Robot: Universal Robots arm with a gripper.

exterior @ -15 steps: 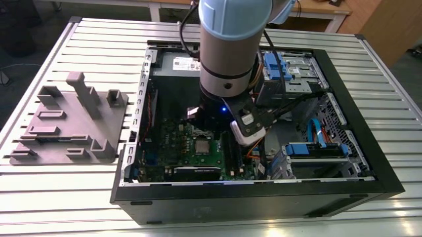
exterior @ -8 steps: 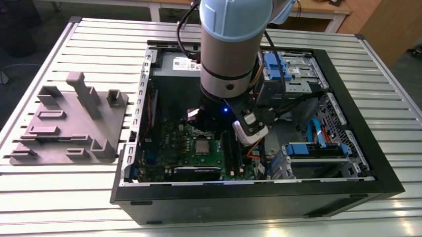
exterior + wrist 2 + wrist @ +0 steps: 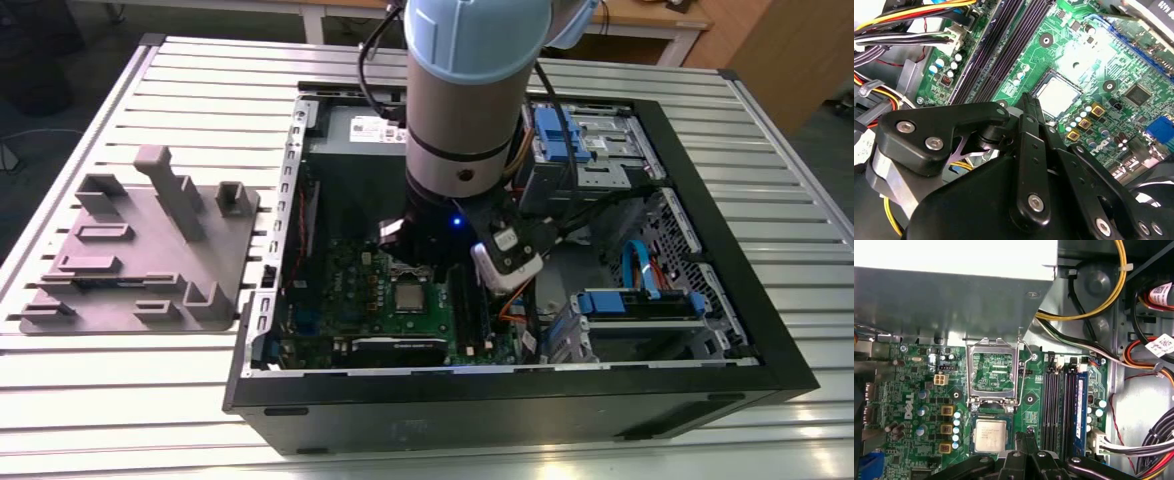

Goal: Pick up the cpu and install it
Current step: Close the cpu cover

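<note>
The cpu point(image 3: 990, 434) lies flat in its socket on the green circuit board point(image 3: 924, 390), silver top up. It also shows in the exterior view as the cpu point(image 3: 407, 297) and in the second wrist view as the cpu point(image 3: 1056, 95). The socket's metal frame point(image 3: 993, 372) stands flipped open beside it. My gripper point(image 3: 1027, 434) hangs just above the board next to the cpu, apart from it. Its black fingers point(image 3: 1029, 107) are pressed together with nothing between them.
The board sits inside an open computer case point(image 3: 747, 330) on a slatted metal table. Memory slots point(image 3: 1064, 405) run beside the socket, and cable bundles point(image 3: 1149, 440) crowd the case wall. A grey plastic tray point(image 3: 134, 250) with raised blocks lies at the exterior view's left.
</note>
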